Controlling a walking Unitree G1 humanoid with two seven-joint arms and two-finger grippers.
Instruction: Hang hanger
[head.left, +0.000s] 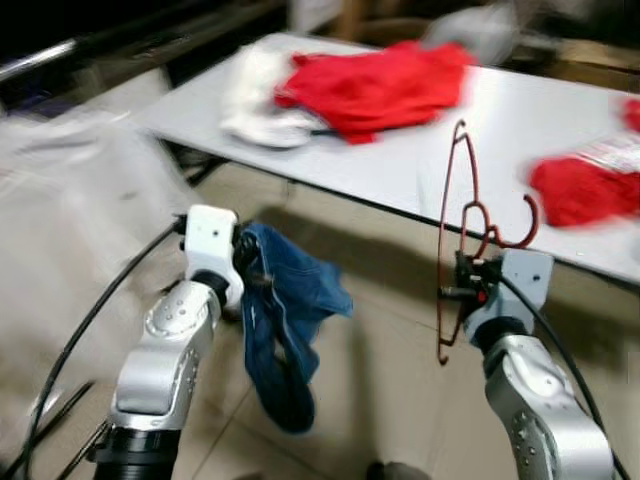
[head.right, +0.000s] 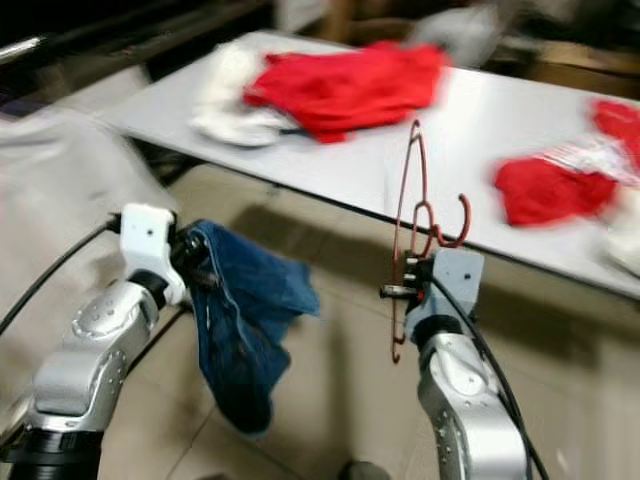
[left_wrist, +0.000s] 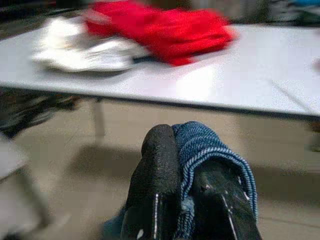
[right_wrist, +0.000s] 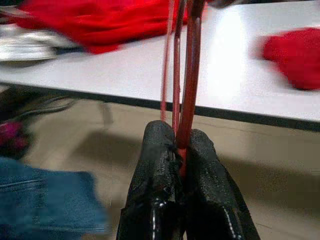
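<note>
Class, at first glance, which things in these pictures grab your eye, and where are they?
The right tool holds a thin red hanger upright before the white table. The left tool grips dangling blue denim. A red garment lies bunched on the table's far side.

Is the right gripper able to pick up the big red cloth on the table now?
Probably not as things stand. The right gripper is shut on the red hanger, so it has no free grip, and the big red cloth lies farther back on the table.
</note>
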